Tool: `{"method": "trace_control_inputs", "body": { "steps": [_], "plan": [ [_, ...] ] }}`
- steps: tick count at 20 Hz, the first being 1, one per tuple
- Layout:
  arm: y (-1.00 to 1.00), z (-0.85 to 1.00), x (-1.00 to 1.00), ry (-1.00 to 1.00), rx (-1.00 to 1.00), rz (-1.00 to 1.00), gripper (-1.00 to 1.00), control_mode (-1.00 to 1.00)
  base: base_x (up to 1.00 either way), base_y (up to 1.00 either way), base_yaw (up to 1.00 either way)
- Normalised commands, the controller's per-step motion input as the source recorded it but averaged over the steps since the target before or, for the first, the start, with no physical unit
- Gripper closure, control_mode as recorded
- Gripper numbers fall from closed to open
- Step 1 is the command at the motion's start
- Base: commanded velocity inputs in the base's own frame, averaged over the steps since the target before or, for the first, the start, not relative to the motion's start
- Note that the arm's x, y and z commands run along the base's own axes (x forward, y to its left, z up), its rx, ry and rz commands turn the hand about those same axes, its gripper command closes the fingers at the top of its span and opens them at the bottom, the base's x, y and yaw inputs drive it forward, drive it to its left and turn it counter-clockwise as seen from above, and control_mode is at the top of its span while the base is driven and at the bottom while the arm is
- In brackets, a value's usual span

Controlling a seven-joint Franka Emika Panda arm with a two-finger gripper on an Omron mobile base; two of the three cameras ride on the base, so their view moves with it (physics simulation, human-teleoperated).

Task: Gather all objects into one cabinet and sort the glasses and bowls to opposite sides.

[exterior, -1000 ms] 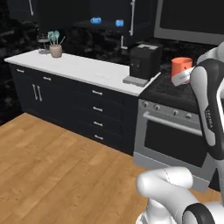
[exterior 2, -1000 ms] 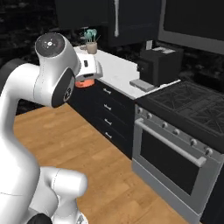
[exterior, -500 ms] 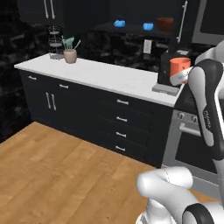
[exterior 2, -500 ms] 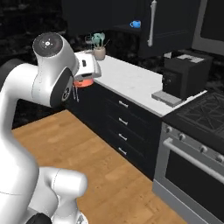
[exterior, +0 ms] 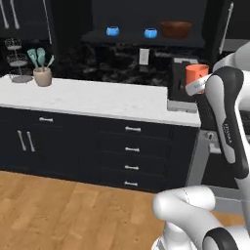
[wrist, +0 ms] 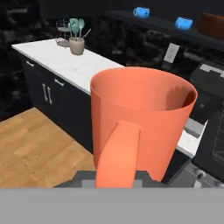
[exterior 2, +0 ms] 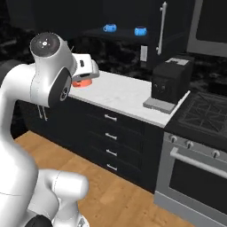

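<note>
My gripper [exterior: 196,84] is shut on the orange-red cup [exterior: 197,75] and holds it in the air over the floor, short of the counter, in front of the coffee machine. The cup [wrist: 142,118] looms large in the hand view and hides the fingertips. From the right base view, the cup's [exterior 2: 83,82] bottom peeks out under the hand. The black upper cabinet [exterior: 141,41] stands open. Its shelf carries two small blue cups [exterior: 113,31] [exterior: 151,33] and, right of them, the large brown bowl [exterior: 176,29]. The door's silver bar handle [exterior 2: 162,22] is at the right.
A white counter [exterior: 93,100] runs over black drawers [exterior: 132,149]. A beige utensil pot [exterior: 42,76] and a wire rack stand at its left end. The black coffee machine [exterior 2: 170,84] sits at its right end, beside the stove [exterior 2: 204,117]. Wooden floor lies below.
The view has grown nearer as the base drove and turned, so the open cabinet shelf now sits near centre. The cup stays in the shut gripper.
</note>
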Motion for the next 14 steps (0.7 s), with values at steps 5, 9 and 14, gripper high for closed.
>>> {"method": "trace_control_inputs", "body": {
  "steps": [5,9,14],
  "plan": [
    [0.00,0.00,0.00,0.00,0.00,0.00,1.00,1.00,1.00,0.95,-0.45],
    [0.00,0.00,0.00,0.00,0.00,0.00,1.00,1.00,1.00,0.95,-0.37],
    [0.00,0.00,0.00,0.00,0.00,0.00,1.00,1.00,0.90,0.90,-0.33]
  ]
}}
